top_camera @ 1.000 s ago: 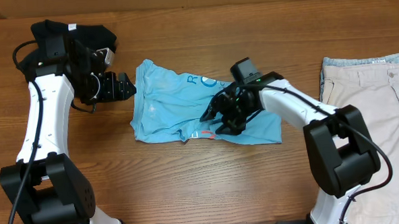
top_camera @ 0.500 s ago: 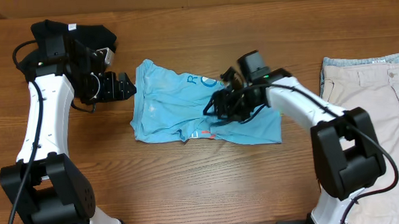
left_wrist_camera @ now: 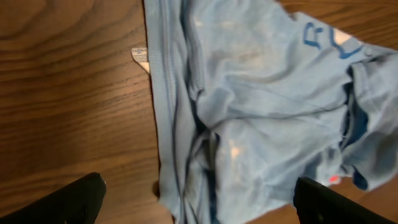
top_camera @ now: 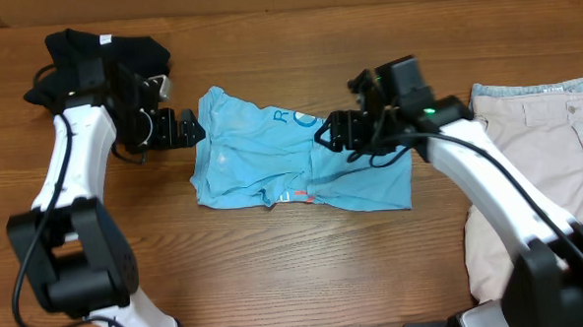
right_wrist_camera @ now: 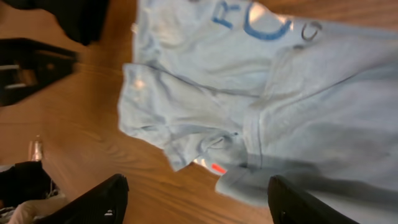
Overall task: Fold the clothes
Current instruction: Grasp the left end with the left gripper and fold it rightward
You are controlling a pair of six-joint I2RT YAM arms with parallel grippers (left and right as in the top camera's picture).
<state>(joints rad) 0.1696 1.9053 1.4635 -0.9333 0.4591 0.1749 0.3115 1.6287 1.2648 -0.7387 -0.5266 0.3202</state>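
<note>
Overhead: the light blue T-shirt (top_camera: pixel 272 159) lies crumpled mid-worktop (top_camera: pixel 277 273). A black garment (top_camera: pixel 119 48) sits at 10 o'clock and beige shorts (top_camera: pixel 543 162) at 3 o'clock. The left gripper (top_camera: pixel 191 128) hangs just beside the shirt's 9 o'clock edge. The right gripper (top_camera: pixel 332 137) hovers over its 1 o'clock part.

Left wrist: fingertips (left_wrist_camera: pixel 74 199) spread wide and hold nothing. The shirt (left_wrist_camera: pixel 261 112) fills 12 to 3 o'clock.

Right wrist: fingertips (right_wrist_camera: pixel 93 199) parted and empty, above the shirt (right_wrist_camera: pixel 280 106).
</note>
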